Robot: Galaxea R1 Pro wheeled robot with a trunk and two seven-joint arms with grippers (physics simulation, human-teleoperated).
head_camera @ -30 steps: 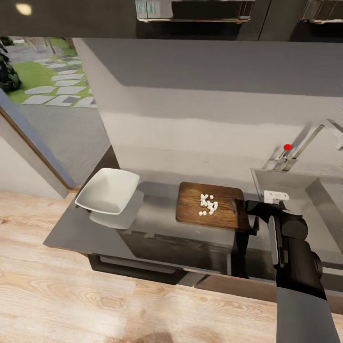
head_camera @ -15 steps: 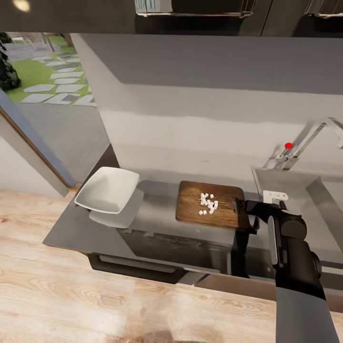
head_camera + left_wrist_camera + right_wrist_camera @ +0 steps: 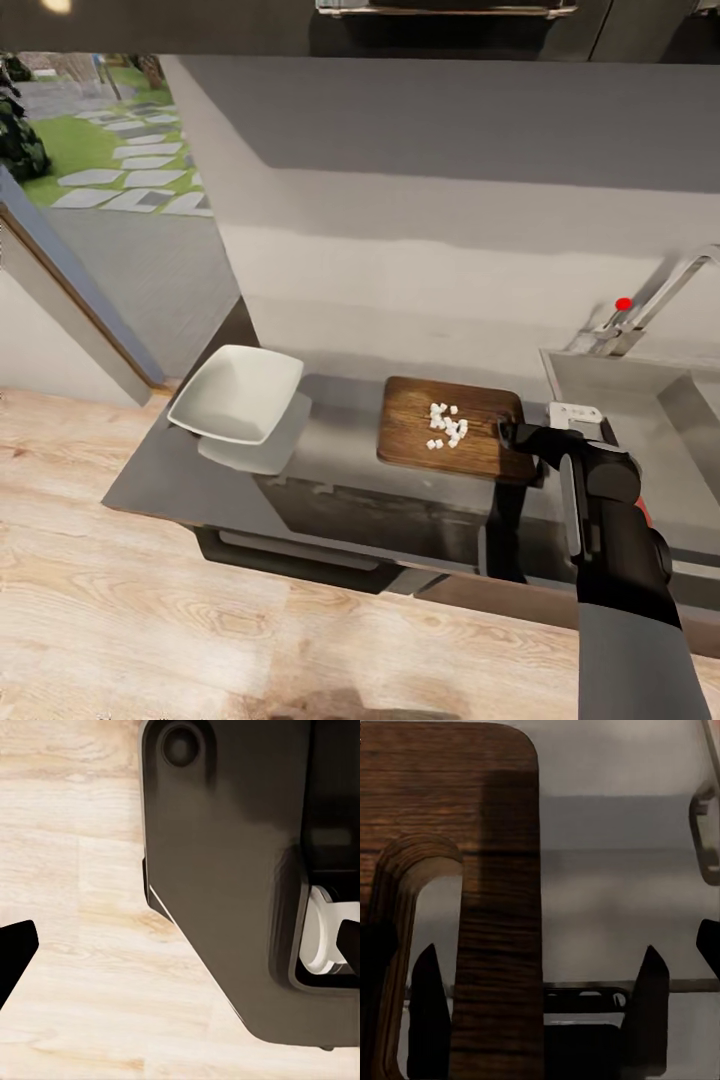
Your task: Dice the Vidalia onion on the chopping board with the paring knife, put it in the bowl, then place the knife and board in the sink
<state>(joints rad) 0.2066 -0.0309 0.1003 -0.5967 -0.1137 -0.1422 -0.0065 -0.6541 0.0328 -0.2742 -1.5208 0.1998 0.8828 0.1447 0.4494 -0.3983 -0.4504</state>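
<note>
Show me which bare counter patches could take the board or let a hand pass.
Bare countertop lies between the bowl and the chopping board, and in front of the bowl. It is crowded at the board's sink end, where the right gripper reaches.

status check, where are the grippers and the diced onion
Right gripper open at chopping board handle end. Diced onion on board, bowl empty. Path unobstructed.
</note>
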